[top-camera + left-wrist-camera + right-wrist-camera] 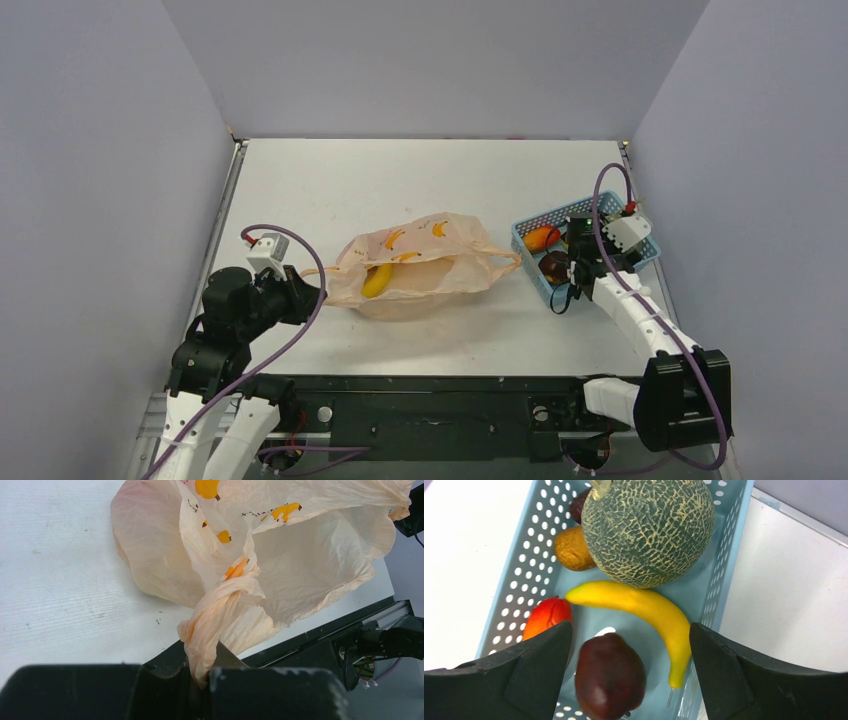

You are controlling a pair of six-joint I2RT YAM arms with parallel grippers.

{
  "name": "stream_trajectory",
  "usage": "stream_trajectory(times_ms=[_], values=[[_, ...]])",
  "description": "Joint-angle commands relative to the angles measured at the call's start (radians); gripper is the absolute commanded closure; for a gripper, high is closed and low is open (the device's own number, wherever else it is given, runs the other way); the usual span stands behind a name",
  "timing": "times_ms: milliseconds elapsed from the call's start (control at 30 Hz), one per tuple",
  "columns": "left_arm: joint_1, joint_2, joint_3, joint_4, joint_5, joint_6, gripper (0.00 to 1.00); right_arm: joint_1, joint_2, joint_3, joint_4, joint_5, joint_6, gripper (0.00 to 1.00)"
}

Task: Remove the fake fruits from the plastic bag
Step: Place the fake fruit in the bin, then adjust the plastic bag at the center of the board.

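The left gripper [200,682] has its jaws pressed tight on the twisted loop handle [220,610] of the plastic bag [420,262], which lies crumpled around the middle of the table [330,180], nearer the front edge. One yellow banana [377,281] shows through the bag's open mouth on its left side. Over at the table's right edge, the right gripper [629,632] hangs above the light blue perforated basket [524,555], fingers spread wide and gripping nothing. Below it sits a full house: a netted green melon [649,530] at the far end, a second banana [644,610] curving beneath it, a dark maroon fruit [609,675] between the fingers, a red-orange mango [546,617] against the left wall, and a brownish-orange fruit [571,550] tucked beside the melon.
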Motion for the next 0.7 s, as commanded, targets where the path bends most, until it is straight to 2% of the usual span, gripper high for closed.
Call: stream_trajectory(times_ms=[0,167,233,400,500,567,667], values=[[0.005,-0.01,0.005,0.057,0.009,0.005,1.0,0.048,-0.103,0.062,0.012,0.072,-0.057,0.18],[-0.001,0.025,0.004,0.06,0.045,0.014,1.0,0.21,-0.198,0.1,0.063,0.048,-0.198,0.19],[-0.009,0.059,0.004,0.058,0.062,0.019,1.0,0.261,-0.234,0.11,0.12,-0.057,-0.265,0.21],[-0.054,0.119,0.006,0.049,0.063,0.021,1.0,0.408,-0.288,0.111,0.306,-0.437,-0.396,0.32],[-0.077,0.112,0.006,0.05,0.035,0.012,1.0,0.515,-0.255,0.132,0.341,-0.557,-0.405,0.33],[-0.095,0.104,0.006,0.051,0.021,0.008,1.0,0.65,-0.227,0.125,0.37,-0.577,-0.408,0.33],[-0.104,0.106,0.006,0.048,0.006,0.005,1.0,0.79,-0.196,0.089,0.418,-0.546,-0.434,0.41]])
